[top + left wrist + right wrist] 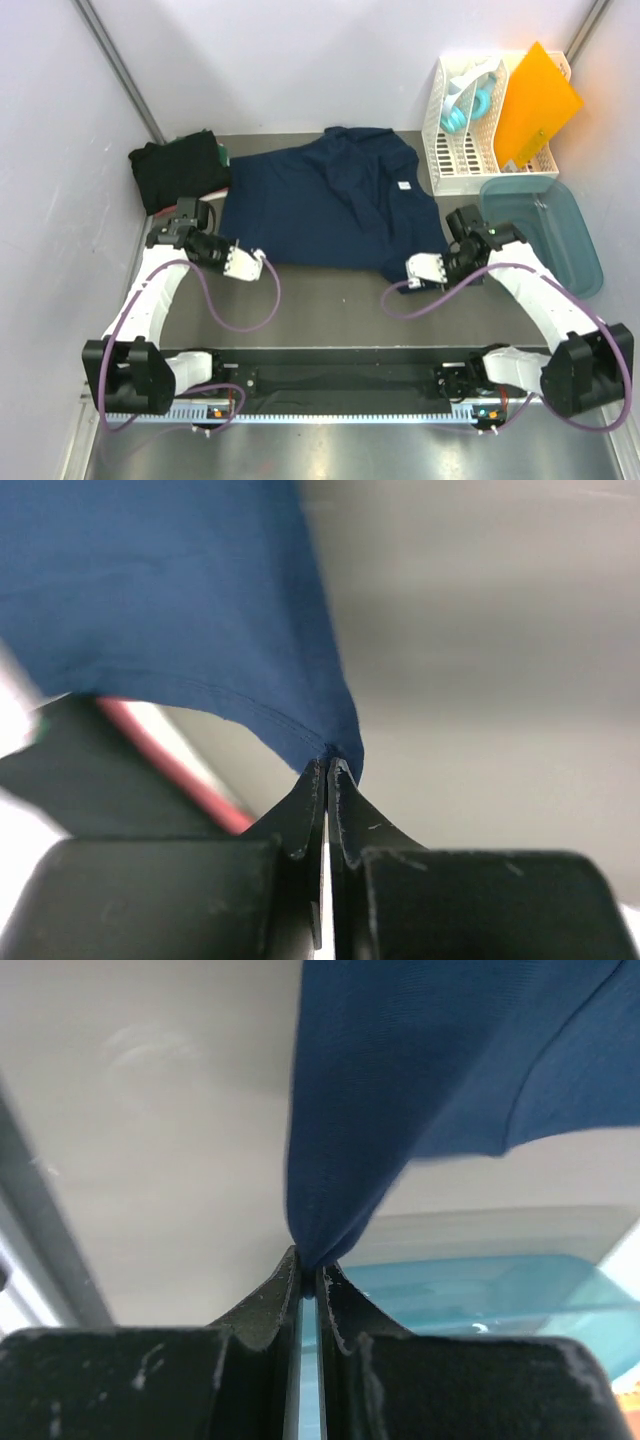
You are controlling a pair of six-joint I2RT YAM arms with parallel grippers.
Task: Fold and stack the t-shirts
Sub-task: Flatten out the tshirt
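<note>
The left gripper (327, 765) pinched the navy shirt's (330, 205) hem corner, and the right gripper (308, 1260) pinched its other edge. The shirt lay spread mid-table, with black shirts (178, 170) beside its left edge, the tub (560, 240) to the right, and open table (330, 300) nearer.

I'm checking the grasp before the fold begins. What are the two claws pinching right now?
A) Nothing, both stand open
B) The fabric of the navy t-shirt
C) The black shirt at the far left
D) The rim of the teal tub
B: the wrist views show cloth of the navy t-shirt clamped in the shut left claw and in the shut right claw.
</note>
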